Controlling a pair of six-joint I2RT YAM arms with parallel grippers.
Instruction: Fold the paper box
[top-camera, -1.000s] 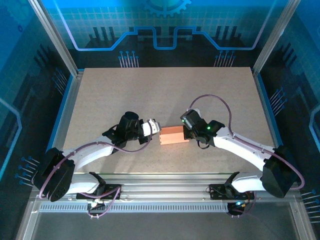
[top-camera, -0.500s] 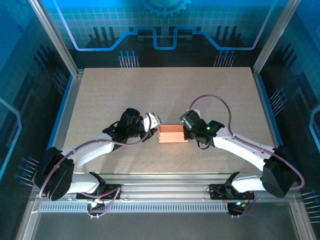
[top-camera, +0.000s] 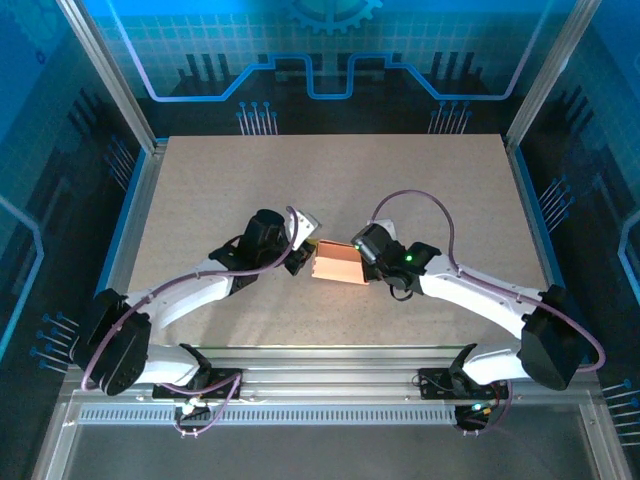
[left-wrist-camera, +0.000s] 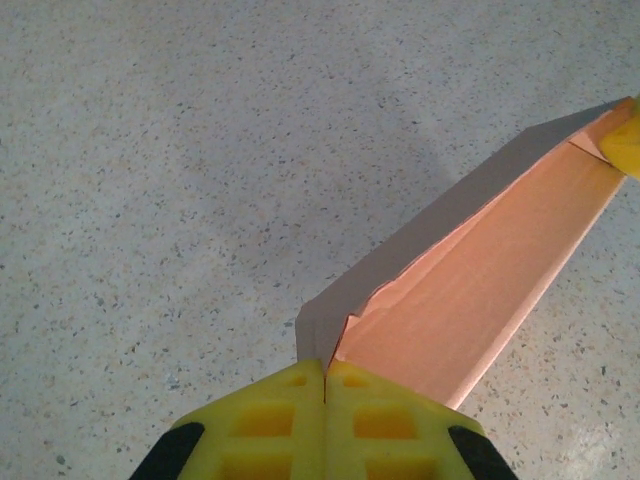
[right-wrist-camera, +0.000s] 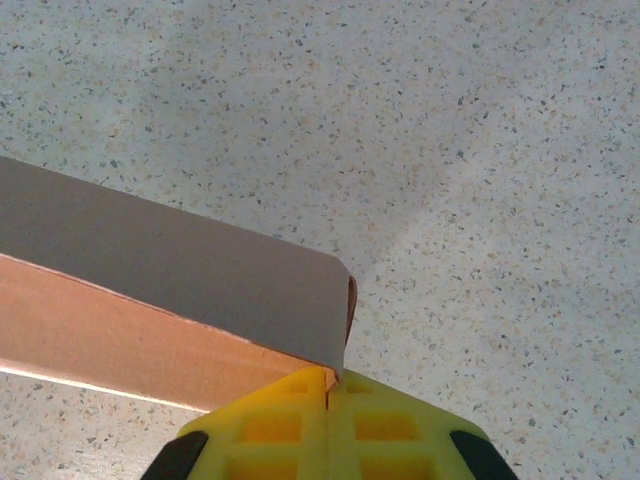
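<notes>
The speckled beige table (top-camera: 250, 180) fills the workspace, and both arms reach in from its near edge toward the middle. Between them lies the paper box (top-camera: 338, 264), a salmon-orange oblong just near of the table's centre, turned slightly askew, with its left end farther back than its right. The left gripper (top-camera: 309, 250) meets the left end of the box. In the left wrist view, this gripper's (left-wrist-camera: 324, 378) yellow pads are clenched on the thin cardboard edge there, and the box (left-wrist-camera: 470, 300) stretches away as an open trough. The right gripper (top-camera: 358, 262) is clamped the same way on the opposite end, pads (right-wrist-camera: 290, 425) pressed together at the box's (right-wrist-camera: 150, 290) rounded corner.
</notes>
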